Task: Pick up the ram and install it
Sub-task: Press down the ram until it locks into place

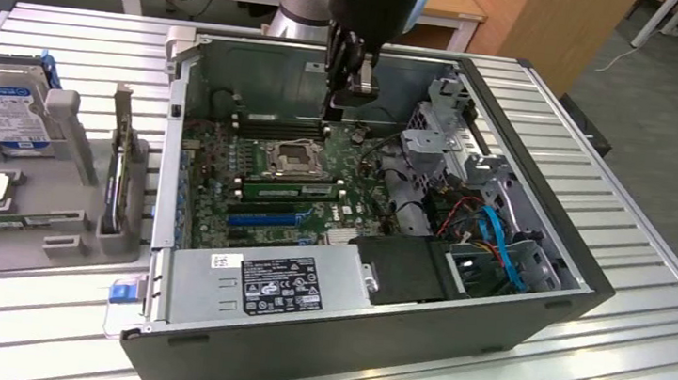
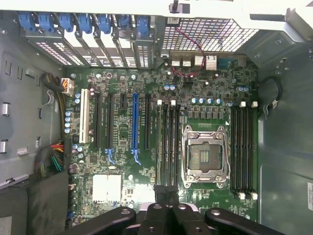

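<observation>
— What sat on the counter (image 1: 641, 316)?
— An open computer case (image 1: 335, 350), lying on its side.
— Anything else?
— A grey holder tray (image 1: 17, 253), just beside the case, on the exterior view's left of it.

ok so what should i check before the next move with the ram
1. gripper shut: ok
2. gripper free, nothing seen held in it: ok
3. gripper above the open case, off the motherboard: ok
4. ram standing in a slot beside the cpu socket: ok
5. ram fully seated, clips locked: cannot tell
</observation>
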You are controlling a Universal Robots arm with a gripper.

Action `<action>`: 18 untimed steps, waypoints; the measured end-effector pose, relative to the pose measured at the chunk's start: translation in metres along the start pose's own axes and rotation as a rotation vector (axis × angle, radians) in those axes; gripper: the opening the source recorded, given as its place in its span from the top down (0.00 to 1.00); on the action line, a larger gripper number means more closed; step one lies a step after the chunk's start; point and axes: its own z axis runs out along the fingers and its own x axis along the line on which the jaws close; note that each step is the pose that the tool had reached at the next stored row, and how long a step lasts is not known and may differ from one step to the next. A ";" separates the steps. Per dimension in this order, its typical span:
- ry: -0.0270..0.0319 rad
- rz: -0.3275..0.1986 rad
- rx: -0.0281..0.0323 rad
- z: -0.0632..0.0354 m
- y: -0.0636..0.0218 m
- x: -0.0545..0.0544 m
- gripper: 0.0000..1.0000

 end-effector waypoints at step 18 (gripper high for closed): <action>0.0000 0.000 -0.0084 -0.0015 -0.0253 0.000 0.90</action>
